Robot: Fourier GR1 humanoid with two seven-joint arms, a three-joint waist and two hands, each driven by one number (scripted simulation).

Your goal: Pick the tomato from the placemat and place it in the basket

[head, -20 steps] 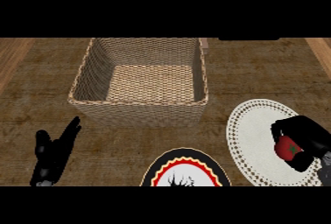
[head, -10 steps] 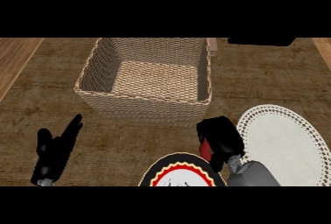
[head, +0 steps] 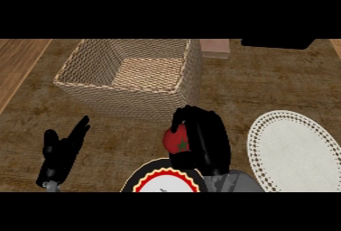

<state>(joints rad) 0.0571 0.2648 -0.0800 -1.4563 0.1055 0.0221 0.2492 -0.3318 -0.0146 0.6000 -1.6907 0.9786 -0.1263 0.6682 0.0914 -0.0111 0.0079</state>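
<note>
Head view: the tomato [head: 177,141] is held in the right hand [head: 208,137]. The fingers are curled around it, so only its red side with a green star is seen. The tomato is off the white placemat [head: 293,153], which lies at the right with nothing on it. So the picking part is judged to be done. The putting part is left, because the tomato is not yet in the basket [head: 126,97]. It is seen in front of the basket's near wall, close to the right corner, and above the top edge of a red and yellow plate [head: 163,180].

The basket is open at the top and nothing is seen inside it. Its near wall is tall, so the tomato is likely to need lifting over the rim before it is let go. The left hand [head: 63,151] is rested open at the lower left, apart from the basket. A small box [head: 214,47] is seen just behind the basket's right corner.
</note>
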